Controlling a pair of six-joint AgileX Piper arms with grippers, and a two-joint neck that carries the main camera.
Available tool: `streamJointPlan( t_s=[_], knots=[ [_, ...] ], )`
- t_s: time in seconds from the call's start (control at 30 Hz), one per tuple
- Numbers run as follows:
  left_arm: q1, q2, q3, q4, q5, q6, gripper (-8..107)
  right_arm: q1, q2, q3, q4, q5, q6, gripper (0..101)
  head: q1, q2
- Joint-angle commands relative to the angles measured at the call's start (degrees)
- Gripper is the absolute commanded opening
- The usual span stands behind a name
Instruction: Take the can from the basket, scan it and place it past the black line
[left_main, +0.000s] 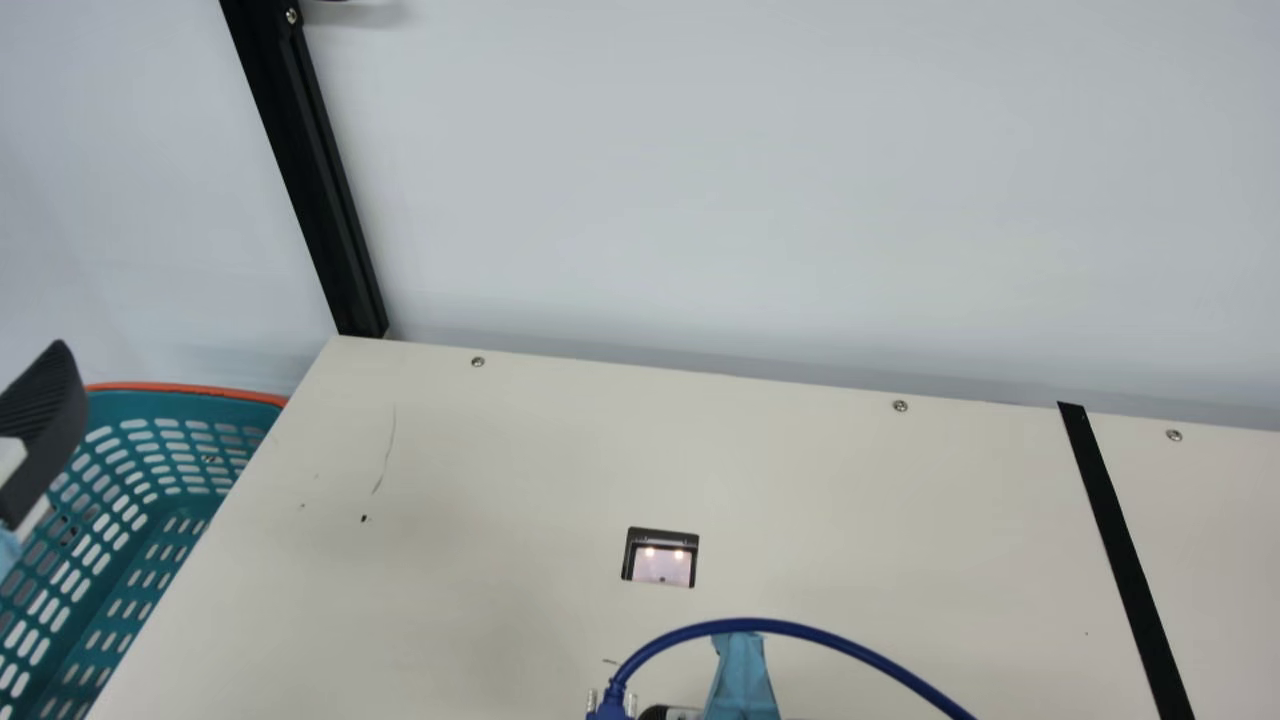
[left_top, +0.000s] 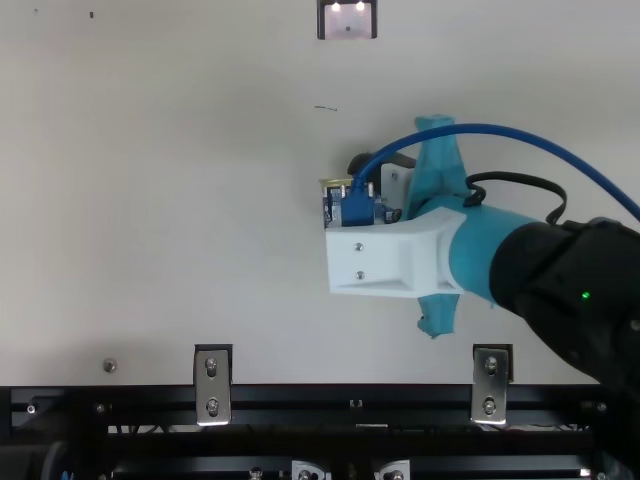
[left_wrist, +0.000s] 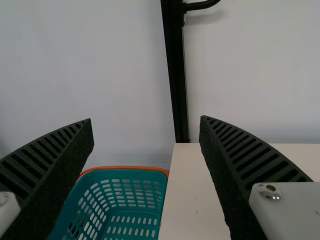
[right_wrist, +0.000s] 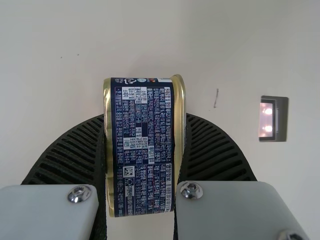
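- The print on the can (right_wrist: 142, 150) is too small to read in the right wrist view, and its far side is hidden.
- In the top view, the right gripper (left_top: 362, 162) is largely covered by its white camera mount (left_top: 385, 262).
- The main view's left edge cuts off the left gripper (left_main: 45, 435).
- The basket (left_main: 180, 388) runs out of the main view at the left and bottom; its mesh half hides a dark patch (left_main: 67, 534), perhaps something behind it, too small to tell.
- The bottom edge there crops the black line (left_main: 1125, 560).
- The top view's upper edge clips the scanner (left_top: 347, 24).
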Motion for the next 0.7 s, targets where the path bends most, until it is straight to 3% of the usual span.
streamJointPlan(
  t_s=[0.0, 0.67],
  knots=[
    [0.00, 0.00, 0.00, 0.00, 0.00, 0.00, 90, 0.03, -0.59, -0.15, -0.68, -0.05, 0.63, 0, -1.83, -0.16],
    [0.00, 0.00, 0.00, 0.00, 0.00, 0.00, 90, -2.14, -8.70, 1.63, -7.59, -4.10, 15.05, 0, -1.83, -0.16]
  ],
)
